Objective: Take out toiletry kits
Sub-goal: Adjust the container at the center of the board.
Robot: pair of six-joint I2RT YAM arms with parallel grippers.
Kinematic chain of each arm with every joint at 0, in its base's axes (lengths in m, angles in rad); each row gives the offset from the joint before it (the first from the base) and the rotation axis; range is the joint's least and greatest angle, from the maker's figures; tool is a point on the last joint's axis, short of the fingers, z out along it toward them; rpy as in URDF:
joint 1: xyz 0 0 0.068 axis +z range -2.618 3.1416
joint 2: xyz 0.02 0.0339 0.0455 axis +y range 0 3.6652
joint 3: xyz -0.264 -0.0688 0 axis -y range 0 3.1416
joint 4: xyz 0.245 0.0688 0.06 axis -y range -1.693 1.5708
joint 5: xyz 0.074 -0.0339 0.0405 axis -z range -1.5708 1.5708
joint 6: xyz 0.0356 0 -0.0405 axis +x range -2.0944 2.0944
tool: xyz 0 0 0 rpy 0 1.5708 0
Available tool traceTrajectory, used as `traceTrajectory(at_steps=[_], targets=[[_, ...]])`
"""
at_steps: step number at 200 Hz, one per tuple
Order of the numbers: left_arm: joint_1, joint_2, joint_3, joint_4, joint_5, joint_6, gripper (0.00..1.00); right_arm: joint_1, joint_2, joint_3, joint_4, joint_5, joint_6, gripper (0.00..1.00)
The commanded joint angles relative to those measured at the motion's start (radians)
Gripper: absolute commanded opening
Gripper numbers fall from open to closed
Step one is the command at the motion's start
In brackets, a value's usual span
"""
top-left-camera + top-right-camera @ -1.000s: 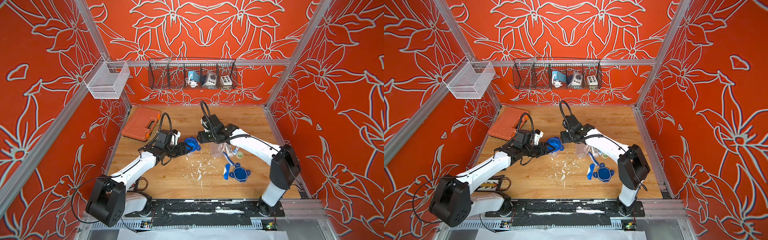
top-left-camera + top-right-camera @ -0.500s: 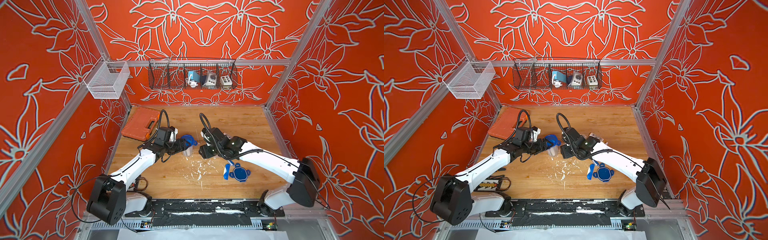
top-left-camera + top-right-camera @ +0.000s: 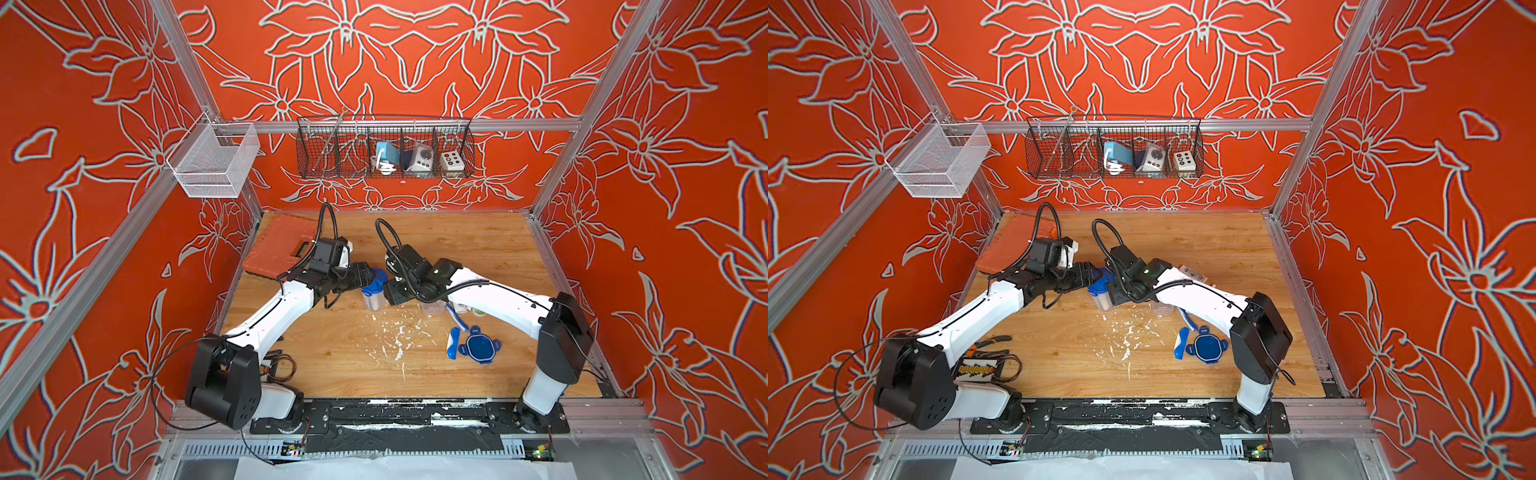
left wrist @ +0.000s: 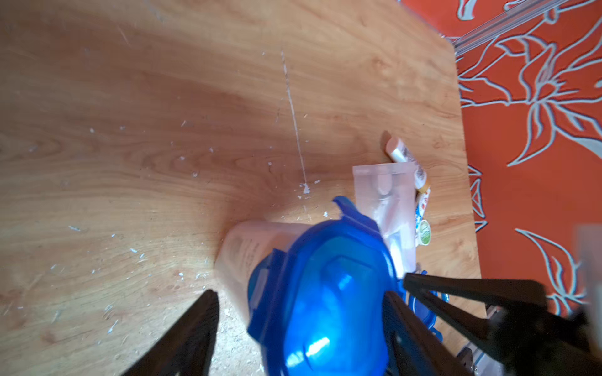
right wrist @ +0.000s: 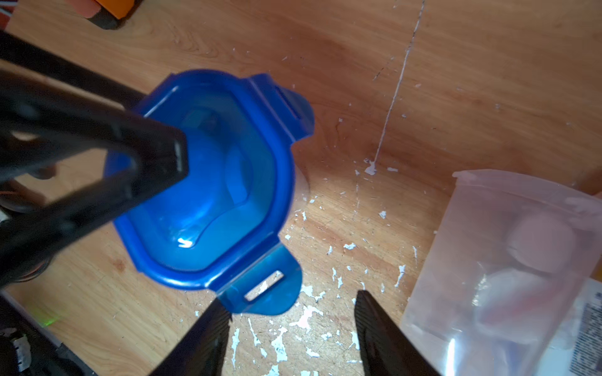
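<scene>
Toiletry items near right hand.

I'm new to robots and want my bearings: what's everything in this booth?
Lidded jar: one, clear with blue lid, between the grippers.
Open jar: one, clear, right of the lidded jar.
Loose lid: one, blue, front right.
Blue-white tube: one, beside the loose lid.
Toothbrush: one, blue-white, beside the open jar.
Tin: one, green-topped, beside the open jar.
Barcoded tube: one, white, right of the open jar.
Tool case: one, orange, back-left corner.
Wire basket: one, black, back wall.
Mesh basket: one, white, left rail.
Left gripper: black, open around the jar's lid.
Right gripper: black, open beside it.
</scene>
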Motion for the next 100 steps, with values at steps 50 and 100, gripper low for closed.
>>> traceTrajectory(at_steps=[50, 100], targets=[[0.004, -0.060, -0.077, -0.024, 0.056, 0.036, 0.71, -0.065, 0.111, 0.184, -0.096, 0.055, -0.027, 0.62], [0.004, -0.065, -0.103, 0.020, 0.148, 0.015, 0.71, -0.079, 0.219, 0.342, -0.154, 0.006, -0.040, 0.61]])
